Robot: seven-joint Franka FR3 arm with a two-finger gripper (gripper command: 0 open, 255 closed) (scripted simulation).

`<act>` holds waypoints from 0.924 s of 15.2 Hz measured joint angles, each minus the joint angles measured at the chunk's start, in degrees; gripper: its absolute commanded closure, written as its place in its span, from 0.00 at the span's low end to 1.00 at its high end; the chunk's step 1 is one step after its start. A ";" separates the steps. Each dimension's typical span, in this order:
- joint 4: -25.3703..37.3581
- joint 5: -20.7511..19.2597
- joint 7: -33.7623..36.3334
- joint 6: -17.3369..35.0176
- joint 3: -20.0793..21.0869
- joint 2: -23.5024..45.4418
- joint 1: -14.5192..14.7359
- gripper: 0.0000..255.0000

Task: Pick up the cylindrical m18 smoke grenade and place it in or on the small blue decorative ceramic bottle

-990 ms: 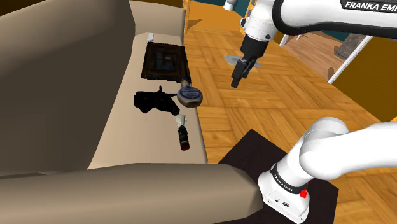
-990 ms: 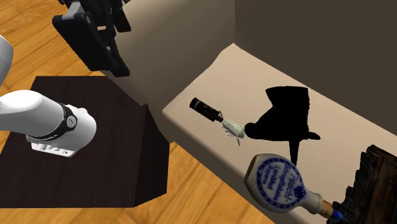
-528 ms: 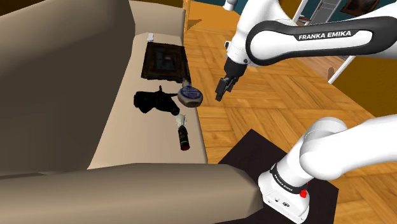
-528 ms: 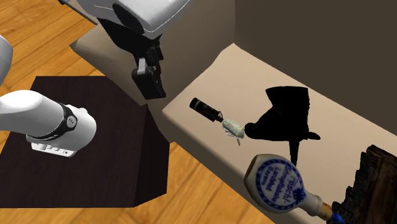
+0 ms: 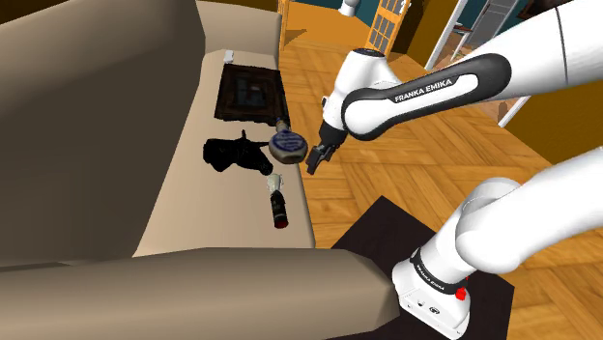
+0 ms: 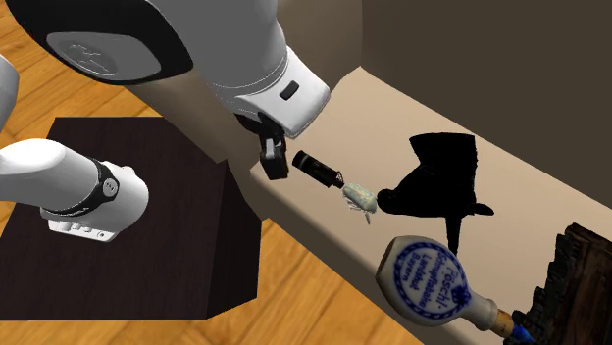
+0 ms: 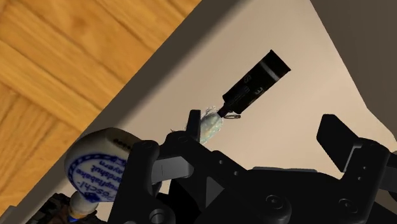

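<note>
One dark grenade (image 5: pixel 278 208) lies on its side near the sofa seat's (image 5: pixel 198 212) front edge. Beyond it your claw (image 5: pixel 316 157) hangs spread and empty at that edge, near the blue-and-white bottle (image 5: pixel 288 145).

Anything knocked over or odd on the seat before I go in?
Yes. The bottle lies on its side at the front edge of the seat, so its mouth does not face up. The grenade also lies flat, next to a black shape whose form I cannot make out.
</note>
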 measured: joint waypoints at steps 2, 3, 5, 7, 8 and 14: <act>0.32 0.91 0.14 5.16 0.33 4.90 0.48 0.00; 0.06 1.45 -0.17 7.71 0.27 6.94 0.66 0.00; 0.72 2.62 -0.78 12.39 0.24 11.75 1.06 0.00; 1.80 4.04 -1.39 16.95 0.41 16.84 1.57 0.00; 2.53 4.85 -2.04 18.82 0.38 19.20 1.67 0.00; 8.19 11.35 -6.67 30.45 2.78 34.93 1.14 0.00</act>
